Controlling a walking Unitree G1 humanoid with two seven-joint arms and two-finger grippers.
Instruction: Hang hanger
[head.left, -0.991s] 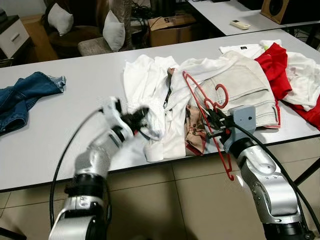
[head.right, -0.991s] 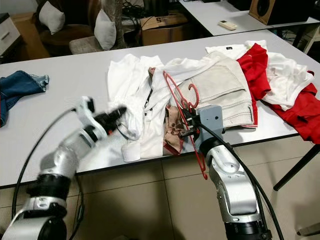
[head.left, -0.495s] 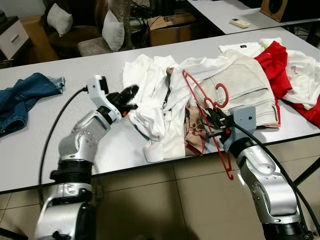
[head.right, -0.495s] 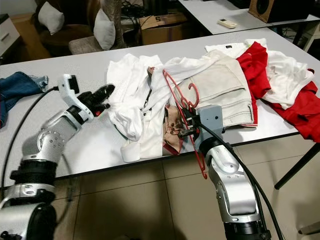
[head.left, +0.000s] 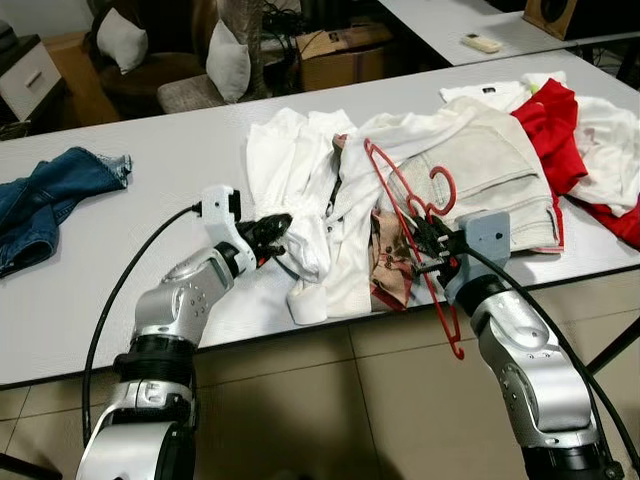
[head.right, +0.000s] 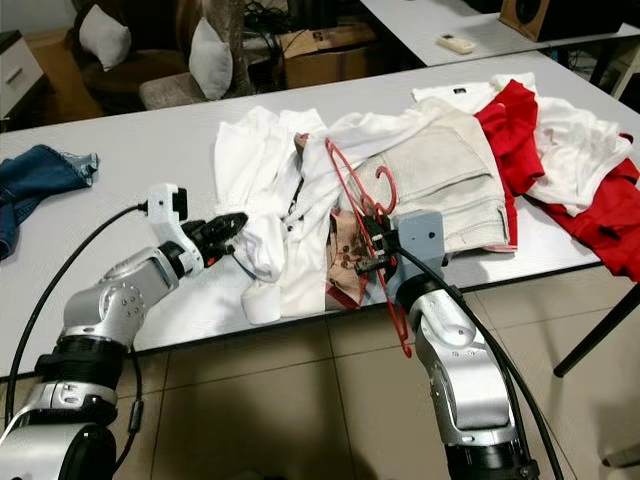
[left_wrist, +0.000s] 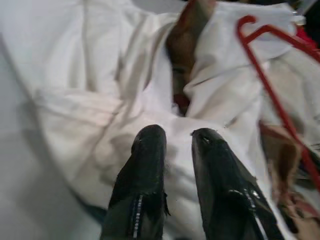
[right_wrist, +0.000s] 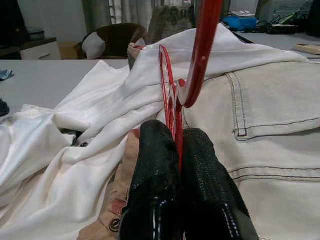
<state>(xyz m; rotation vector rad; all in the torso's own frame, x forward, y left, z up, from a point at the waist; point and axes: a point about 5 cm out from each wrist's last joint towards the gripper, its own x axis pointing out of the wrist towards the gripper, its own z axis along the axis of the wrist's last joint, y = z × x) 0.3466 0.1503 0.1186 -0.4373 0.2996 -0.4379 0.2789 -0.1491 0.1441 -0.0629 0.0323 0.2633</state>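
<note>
The right gripper (head.left: 425, 243) is clamping the red hanger (head.left: 412, 215) with its fingers pressed together on the wire, as the right wrist view confirms. The hanger is lying tilted over the heap of clothes at the near edge of the table (head.left: 120, 260), its hook curling above the beige trousers (head.left: 490, 170) and its lower end jutting past the table edge toward the floor.

The left gripper (head.right: 228, 228) is sitting at a fold of the white shirt (head.left: 290, 190); its fingers (left_wrist: 145, 165) are standing slightly parted against the cloth, and whether they are pinching any fabric cannot be told.

Judged progress: early. The hanger is secured, which is the one part in hand. No garment is threaded onto it, and no rail or hook to hang it on is in view. What is left appears to be getting the shirt onto the hanger, if that is intended, then carrying it to a hanging place. Red clothes (head.left: 560, 130) and jeans (head.left: 50, 195) are lying apart, untouched.
</note>
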